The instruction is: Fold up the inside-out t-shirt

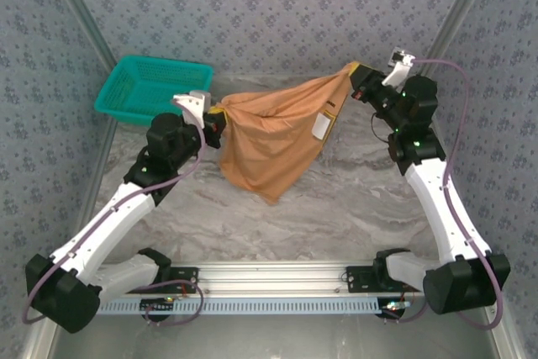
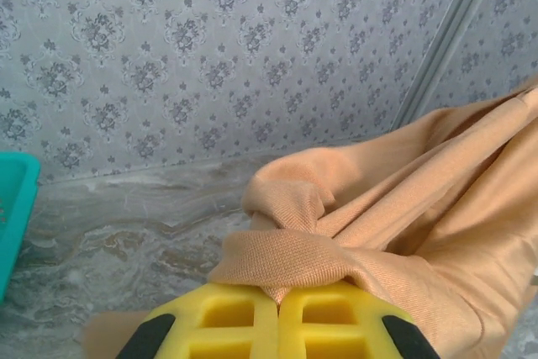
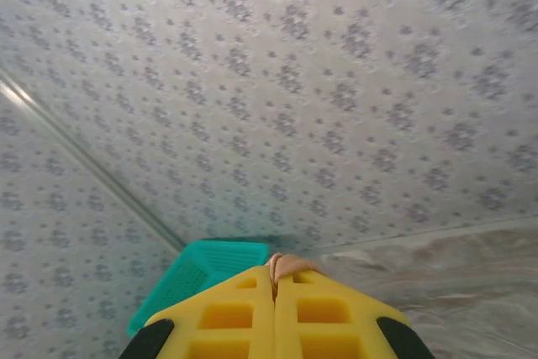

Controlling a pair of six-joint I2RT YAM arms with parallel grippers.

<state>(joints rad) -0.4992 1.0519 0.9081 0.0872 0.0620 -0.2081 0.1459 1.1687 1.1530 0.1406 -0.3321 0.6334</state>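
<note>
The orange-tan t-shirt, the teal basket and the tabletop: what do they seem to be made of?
The t-shirt looks like soft matte cloth: it drapes, bunches and shows fine weave close up. The basket seems rigid plastic mesh, evenly teal. The tabletop looks like grey-veined marble, possibly printed laminate.

Grey marbled table (image 1: 361, 199), teal mesh basket (image 1: 118, 97) at far-left corner

Left wrist view: basket (image 2: 15, 208) cut by the left edge, t-shirt (image 2: 420, 233) by the right

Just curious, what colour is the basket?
The basket is teal; the top external view shows it best.
</note>
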